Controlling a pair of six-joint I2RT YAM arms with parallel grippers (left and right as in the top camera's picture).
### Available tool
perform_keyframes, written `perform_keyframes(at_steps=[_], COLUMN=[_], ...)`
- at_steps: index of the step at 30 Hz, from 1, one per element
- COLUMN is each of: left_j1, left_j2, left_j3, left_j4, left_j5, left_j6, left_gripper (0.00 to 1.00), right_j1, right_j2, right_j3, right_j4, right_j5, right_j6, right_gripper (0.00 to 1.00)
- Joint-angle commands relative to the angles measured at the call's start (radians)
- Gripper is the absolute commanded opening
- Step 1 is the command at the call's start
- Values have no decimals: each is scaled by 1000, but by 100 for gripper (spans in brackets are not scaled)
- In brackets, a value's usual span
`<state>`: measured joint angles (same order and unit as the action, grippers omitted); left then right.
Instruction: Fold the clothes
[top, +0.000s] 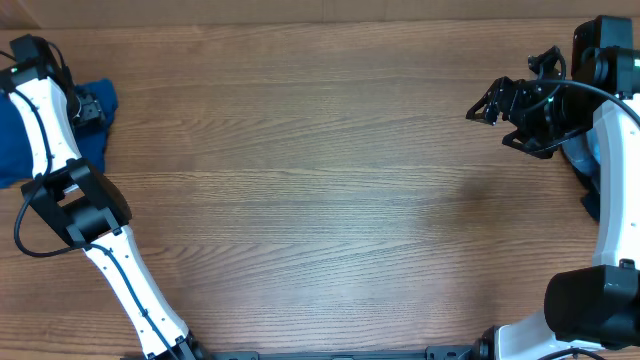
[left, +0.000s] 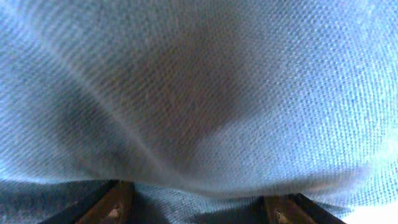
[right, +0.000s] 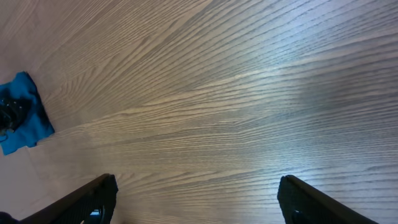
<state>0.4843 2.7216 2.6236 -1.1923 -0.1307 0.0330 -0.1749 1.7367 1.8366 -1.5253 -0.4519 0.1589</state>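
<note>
The clothes (top: 12, 150) are a deep-blue knit heap at the table's far left edge, partly under my left arm. My left gripper (top: 92, 105) sits on the heap's right part. In the left wrist view the blue knit (left: 199, 93) fills the frame, and the left gripper (left: 198, 208) has its fingers (left: 115, 205) partly open with loose fabric lying between them. My right gripper (top: 487, 110) hangs open over bare wood at the far right. In the right wrist view, the right gripper (right: 196, 202) has nothing between its fingers and the clothes (right: 28, 118) show far off.
The wooden table (top: 320, 200) stretches between the two arms. A blue and pale-blue object (top: 583, 160) lies at the right edge, partly behind my right arm. Both arm bases stand along the front edge.
</note>
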Motion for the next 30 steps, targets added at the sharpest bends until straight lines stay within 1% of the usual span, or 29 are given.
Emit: perform_keyframes(at_steps=[1, 3, 5, 8, 10, 13, 16, 18, 20, 22, 23, 27, 30], left_j1=[-1, -6, -6, 0, 4, 6, 6, 7, 12, 31, 53, 138, 212], left_j2=[11, -11, -43, -99, -151, -238, -300, -345, -370, -371, -370, -370, -370], left_j3=[113, 196, 296, 386, 412, 412, 407, 359, 304, 266, 211, 39, -100], left_j4=[-82, -153, -222, -310, -362, -430, -497, -497, -497, -497, -492, -405, -322], left_j5=[2, 0, -3, -26, -56, -57, -57, -22, -33, -50, -64, -47, 39], left_j6=[-24, -40, -87, -113, -116, -116, -144, -148, -151, -183, -199, -198, -191], left_gripper=[72, 72, 72, 73, 73, 73, 72, 76, 78, 79, 80, 78, 77], right_j1=[6, 6, 6, 6, 6, 6, 6, 6, 6, 6, 6, 6, 6], right_j2=[-13, -13, -13, -13, -13, -13, -13, -13, -13, -13, -13, -13, -13], right_j3=[29, 29, 29, 29, 29, 29, 29, 29, 29, 29, 29, 29, 29], right_j4=[1, 0, 0, 1, 2, 10, 8, 7, 0, -3, -3, 2, 10], right_j5=[5, 5, -5, -20, -21, -21, -21, -21, -21, -21, -21, -21, -21], right_j6=[-3, -3, -3, -3, -3, -3, -3, -3, -3, -3, -3, -3, -3], right_gripper=[87, 87, 87, 87, 87, 87, 87, 87, 87, 87, 87, 87, 87])
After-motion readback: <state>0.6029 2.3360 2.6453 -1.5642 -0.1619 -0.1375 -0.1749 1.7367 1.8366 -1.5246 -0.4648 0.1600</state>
